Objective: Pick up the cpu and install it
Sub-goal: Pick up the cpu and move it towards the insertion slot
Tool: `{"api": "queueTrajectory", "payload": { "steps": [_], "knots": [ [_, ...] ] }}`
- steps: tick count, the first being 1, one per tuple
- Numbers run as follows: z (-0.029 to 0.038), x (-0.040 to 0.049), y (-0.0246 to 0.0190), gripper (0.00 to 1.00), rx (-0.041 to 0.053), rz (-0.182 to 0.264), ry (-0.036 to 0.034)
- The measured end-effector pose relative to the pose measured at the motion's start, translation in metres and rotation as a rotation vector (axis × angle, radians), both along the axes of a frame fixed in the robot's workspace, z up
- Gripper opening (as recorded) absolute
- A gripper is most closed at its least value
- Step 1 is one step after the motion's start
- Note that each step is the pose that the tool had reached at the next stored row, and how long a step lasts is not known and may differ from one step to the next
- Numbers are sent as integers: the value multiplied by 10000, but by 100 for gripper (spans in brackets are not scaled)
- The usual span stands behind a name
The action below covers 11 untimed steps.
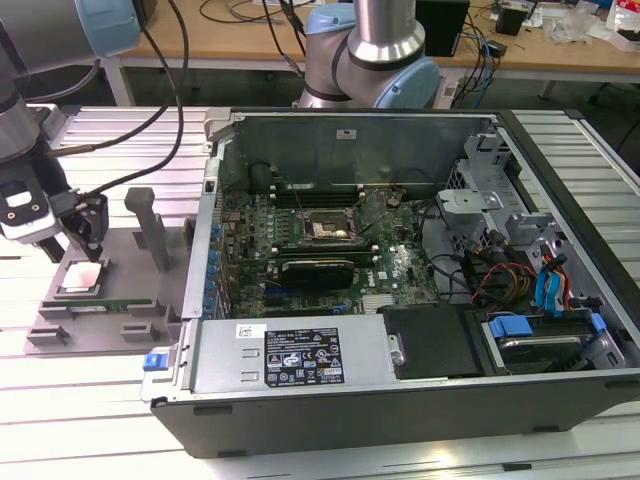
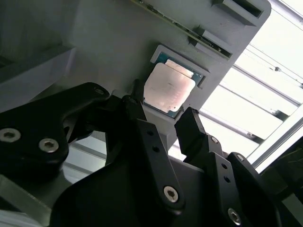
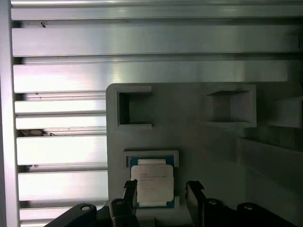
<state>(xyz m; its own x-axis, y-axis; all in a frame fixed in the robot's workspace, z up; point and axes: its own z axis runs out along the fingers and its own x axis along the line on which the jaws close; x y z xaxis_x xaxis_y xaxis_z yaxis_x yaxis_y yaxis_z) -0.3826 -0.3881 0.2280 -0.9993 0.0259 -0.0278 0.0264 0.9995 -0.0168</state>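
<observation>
gripper (image 3: 162,189): black fingers (image 2: 142,123) spread apart, one on each side of the cpu, pointing down at it.
cpu (image 3: 151,182): flat in a square pocket of the holder, silver top up, just beneath the fingertips. whether they touch it i cannot tell.
holder (image 3: 189,142): grey block on the slatted aluminium table (image 3: 61,151), at the exterior view's left.
memory stick (image 1: 100,303): along the holder's edge, beside the cpu.
wrist (image 1: 20,130): upright over the holder — cables loop away from it.
computer case (image 1: 400,415): open beside the holder; its socket (image 1: 328,230) sits well apart from the gripper.
arm base (image 1: 372,50): behind the case.
</observation>
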Motion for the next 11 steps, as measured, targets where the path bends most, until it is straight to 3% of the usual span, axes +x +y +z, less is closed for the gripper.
{"api": "queueTrajectory", "payload": {
  "steps": [11],
  "knots": [
    [-62, -3, 0, 55, 0, 0, 0]
  ]
}}
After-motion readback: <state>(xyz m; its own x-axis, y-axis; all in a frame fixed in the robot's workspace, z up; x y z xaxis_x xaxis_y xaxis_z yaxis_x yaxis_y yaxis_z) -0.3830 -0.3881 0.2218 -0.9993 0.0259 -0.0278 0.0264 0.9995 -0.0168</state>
